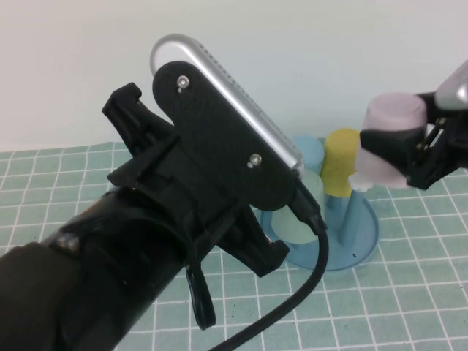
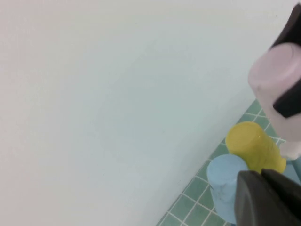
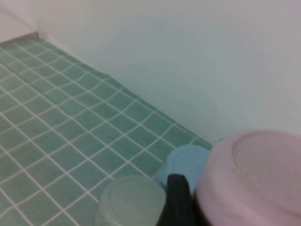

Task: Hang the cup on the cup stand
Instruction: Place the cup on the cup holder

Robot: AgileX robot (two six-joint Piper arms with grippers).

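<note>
Writing: none readable on any item.
Cup (image 1: 393,139): pale pink, upside down, aloft over the cup stand's right side, toward the tabletop's far right edge.
Right end effector (image 1: 398,150): clenched round the cup.
Cup stand (image 1: 365,238): carries yellow cup (image 1: 341,172), green cup (image 1: 300,216), blue cup (image 1: 311,152).
Left end effector (image 2: 268,200): raised near the stand; shut on nothing.
Left arm (image 1: 146,241): blocks the stand's left side.
</note>
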